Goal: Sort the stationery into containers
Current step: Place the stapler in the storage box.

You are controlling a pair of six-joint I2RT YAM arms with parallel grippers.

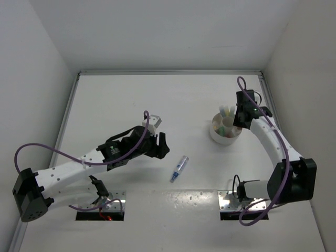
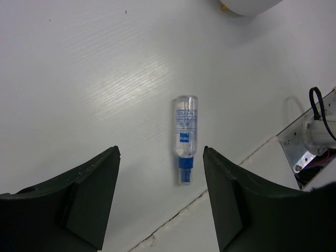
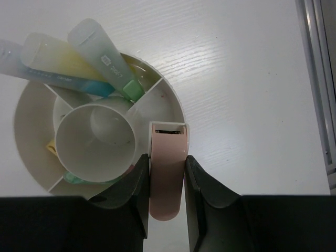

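Pink block (image 3: 167, 176), clamped in my right pincer (image 3: 167, 158), hangs mid-frame above the rim of the bowl (image 3: 20, 121) for dropping; my left pincer (image 2: 160, 152) gapes toward the blue-capped pen (image 2: 185, 128).

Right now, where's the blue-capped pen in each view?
Top external: pen lies just below frame centre.
Left wrist: pen mid-frame, just beyond the open left gripper.
Right wrist: not in view.
Shared landmark: white bowl, up-right of the pen in top external; probably the white curve at the top edge in left wrist; in the left half of the right wrist view.
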